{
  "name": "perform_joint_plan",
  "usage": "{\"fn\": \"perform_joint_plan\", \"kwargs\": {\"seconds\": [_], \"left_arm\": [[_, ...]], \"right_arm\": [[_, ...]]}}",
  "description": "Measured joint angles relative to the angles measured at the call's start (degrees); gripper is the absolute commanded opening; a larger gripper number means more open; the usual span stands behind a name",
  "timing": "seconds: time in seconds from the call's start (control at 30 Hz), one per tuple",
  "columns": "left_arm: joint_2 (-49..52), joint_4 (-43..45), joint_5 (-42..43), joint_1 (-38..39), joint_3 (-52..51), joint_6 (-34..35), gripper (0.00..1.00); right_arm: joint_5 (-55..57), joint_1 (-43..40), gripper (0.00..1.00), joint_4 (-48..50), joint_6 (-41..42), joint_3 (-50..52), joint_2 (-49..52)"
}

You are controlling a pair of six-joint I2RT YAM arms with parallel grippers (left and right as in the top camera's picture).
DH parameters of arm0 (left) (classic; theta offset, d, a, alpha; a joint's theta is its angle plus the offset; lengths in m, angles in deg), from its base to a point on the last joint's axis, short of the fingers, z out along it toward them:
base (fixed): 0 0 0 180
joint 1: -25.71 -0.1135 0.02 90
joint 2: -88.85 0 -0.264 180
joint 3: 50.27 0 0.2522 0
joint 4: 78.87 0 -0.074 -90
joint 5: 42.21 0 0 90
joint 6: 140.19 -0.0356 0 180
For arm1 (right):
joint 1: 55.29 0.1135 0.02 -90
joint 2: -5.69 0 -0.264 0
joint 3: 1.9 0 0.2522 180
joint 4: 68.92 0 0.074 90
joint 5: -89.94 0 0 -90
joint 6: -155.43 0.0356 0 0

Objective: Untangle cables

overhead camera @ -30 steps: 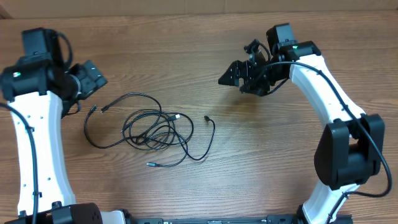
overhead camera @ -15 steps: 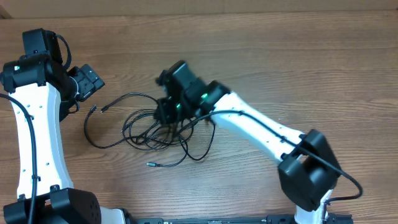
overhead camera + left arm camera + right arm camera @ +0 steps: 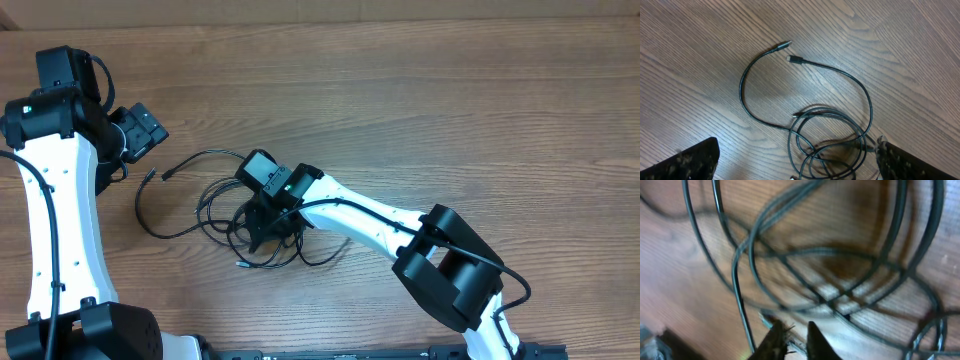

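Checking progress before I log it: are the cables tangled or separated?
Tangled. The cables cross in overlapping loops by the right claw; two plug ends lie free to one side.

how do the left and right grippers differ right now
The left gripper is wide open. The right gripper has its fingers nearly together, and whether they pinch a cord is unclear. The left gripper hangs off to the side of the cables, near their free ends, while the right gripper is down in the middle of the tangle. Both point down at the table.
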Motion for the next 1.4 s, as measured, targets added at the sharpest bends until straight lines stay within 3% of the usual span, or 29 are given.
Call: {"fn": "perform_joint_plan", "kwargs": {"seconds": [0.03, 0.1, 0.23, 0.33, 0.43, 0.47, 0.53, 0.57, 0.6, 0.67, 0.7, 0.83, 1.0, 1.27, 1.4], "left_arm": [[0.0, 0.0, 0.0, 0.0, 0.0, 0.0, 0.99], [0.0, 0.0, 0.0, 0.0, 0.0, 0.0, 0.99], [0.0, 0.0, 0.0, 0.0, 0.0, 0.0, 1.0], [0.0, 0.0, 0.0, 0.0, 0.0, 0.0, 1.0], [0.0, 0.0, 0.0, 0.0, 0.0, 0.0, 1.0], [0.0, 0.0, 0.0, 0.0, 0.0, 0.0, 0.99], [0.0, 0.0, 0.0, 0.0, 0.0, 0.0, 0.99], [0.0, 0.0, 0.0, 0.0, 0.0, 0.0, 0.99], [0.0, -0.1, 0.0, 0.0, 0.0, 0.0, 1.0], [0.0, -0.1, 0.0, 0.0, 0.0, 0.0, 1.0], [0.0, -0.1, 0.0, 0.0, 0.0, 0.0, 1.0], [0.0, -0.1, 0.0, 0.0, 0.0, 0.0, 1.0], [0.0, -0.1, 0.0, 0.0, 0.0, 0.0, 0.99], [0.0, -0.1, 0.0, 0.0, 0.0, 0.0, 0.99], [0.0, -0.1, 0.0, 0.0, 0.0, 0.0, 1.0]], "right_arm": [[0.9, 0.0, 0.35, 1.2, 0.9, 0.0, 0.7], [1.8, 0.0, 0.47, 3.8, 2.0, 0.0, 2.6], [0.7, -0.2, 0.49, 5.5, 2.2, 0.0, 3.9], [-9.7, -2.4, 0.5, 5.3, -1.8, -1.4, 3.9], [-17.4, -9.3, 0.61, 5.6, -3.9, -5.3, 2.2], [-18.4, -11.8, 0.7, 4.9, -3.4, -5.4, 1.3], [-18.2, -14.4, 0.72, 2.1, -2.7, -5.6, 1.2], [-18.0, -14.3, 0.72, 1.6, -2.6, -5.6, 1.2], [-15.6, -12.4, 0.63, 2.2, -2.5, -5.2, 1.2], [-11.6, -6.8, 0.14, 4.0, -2.4, -3.5, 1.2], [-10.0, -4.4, 0.04, 4.8, -2.4, -3.3, 1.3], [-4.0, 1.3, 0.04, 6.6, -2.1, -3.3, 4.5], [-0.2, 0.2, 0.04, 7.3, -2.1, -3.3, 7.8], [5.1, -17.8, 0.04, 8.0, 0.9, -3.6, 7.7], [0.1, -24.3, 0.09, 5.9, 0.9, -3.8, 7.7]]}}
